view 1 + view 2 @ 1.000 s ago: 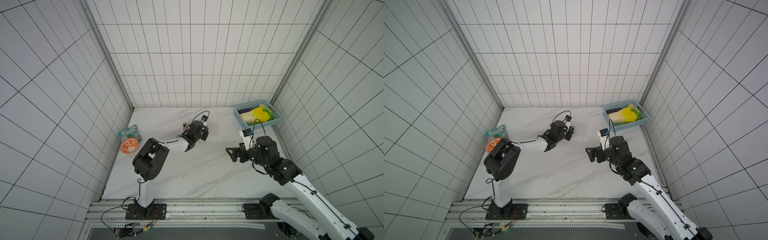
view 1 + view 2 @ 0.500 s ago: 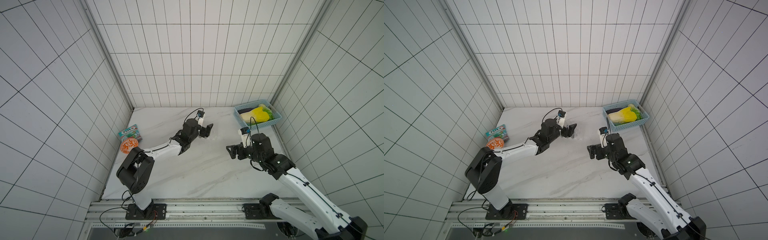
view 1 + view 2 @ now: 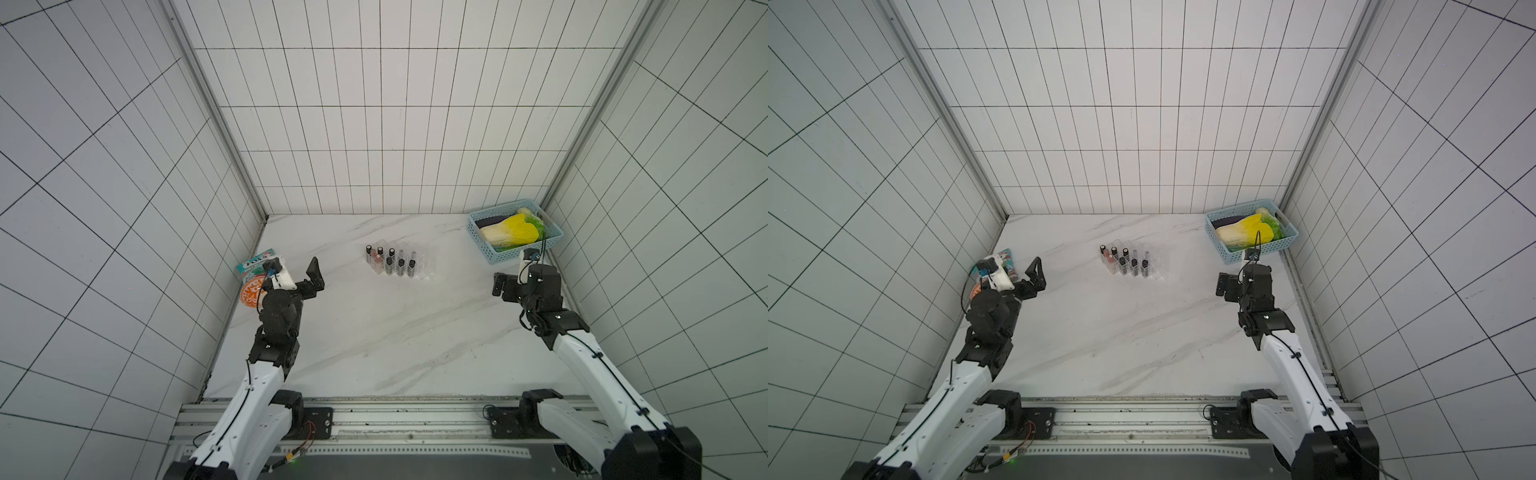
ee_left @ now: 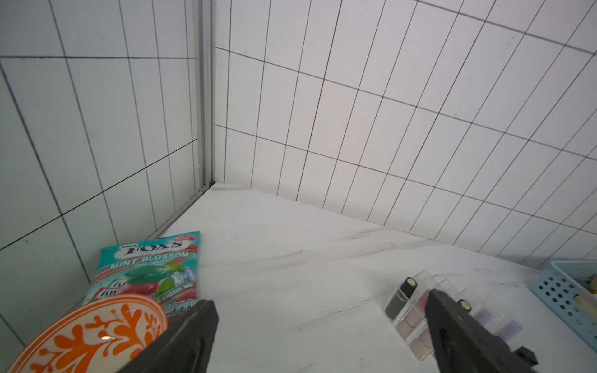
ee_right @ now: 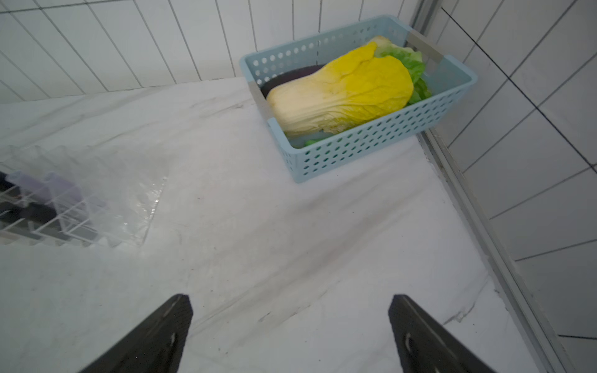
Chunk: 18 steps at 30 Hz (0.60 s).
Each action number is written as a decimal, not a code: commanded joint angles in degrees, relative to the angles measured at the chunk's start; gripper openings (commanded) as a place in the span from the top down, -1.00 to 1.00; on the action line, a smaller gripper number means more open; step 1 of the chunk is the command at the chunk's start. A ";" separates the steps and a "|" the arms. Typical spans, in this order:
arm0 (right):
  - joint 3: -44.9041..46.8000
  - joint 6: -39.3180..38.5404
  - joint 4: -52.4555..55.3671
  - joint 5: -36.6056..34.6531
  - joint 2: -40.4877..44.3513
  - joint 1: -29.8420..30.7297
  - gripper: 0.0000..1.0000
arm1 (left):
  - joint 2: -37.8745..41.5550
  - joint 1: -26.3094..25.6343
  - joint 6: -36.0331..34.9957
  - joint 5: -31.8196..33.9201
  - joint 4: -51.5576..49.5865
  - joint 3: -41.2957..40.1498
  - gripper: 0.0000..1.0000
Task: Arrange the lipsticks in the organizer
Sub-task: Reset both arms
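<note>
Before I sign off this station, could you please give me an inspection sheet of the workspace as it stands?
Surface: white marble table, no spills seen.
Job's things: lipsticks stand upright in the clear organizer near the table's middle; none seen loose.
Clutter: blue basket holding a cabbage at the back right corner; candy bag and orange bowl by the left wall.
Grippers: left gripper open, empty, near the bowl; right gripper open, empty, near the basket.
Cables: black cable loops up from the right wrist camera, in front of the basket; wires by the front rail.
Surroundings: white tiled walls on three sides.
</note>
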State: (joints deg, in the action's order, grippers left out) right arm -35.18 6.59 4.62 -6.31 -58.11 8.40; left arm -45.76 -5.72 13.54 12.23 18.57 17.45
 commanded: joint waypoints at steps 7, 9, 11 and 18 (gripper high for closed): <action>6.16 -5.57 -24.88 11.86 -18.59 -10.34 -0.98 | -31.70 2.71 -7.10 3.21 33.74 -1.91 -0.95; 7.75 -5.01 -29.45 9.14 -18.51 -10.06 -0.98 | -30.09 1.57 -8.46 3.00 23.86 1.61 -0.95; 10.15 -4.70 -34.20 5.53 -17.35 -10.01 -0.98 | -30.49 1.24 -9.68 2.34 26.36 0.89 -0.95; 12.06 -4.87 -40.18 3.04 -17.60 -10.13 -0.98 | -32.29 0.24 -13.02 -0.89 22.70 3.88 -0.95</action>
State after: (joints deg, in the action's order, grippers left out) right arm -24.21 2.59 -30.22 -1.83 -75.99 -1.80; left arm -77.03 -4.86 3.64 13.43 42.24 19.75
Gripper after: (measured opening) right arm 0.991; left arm 0.978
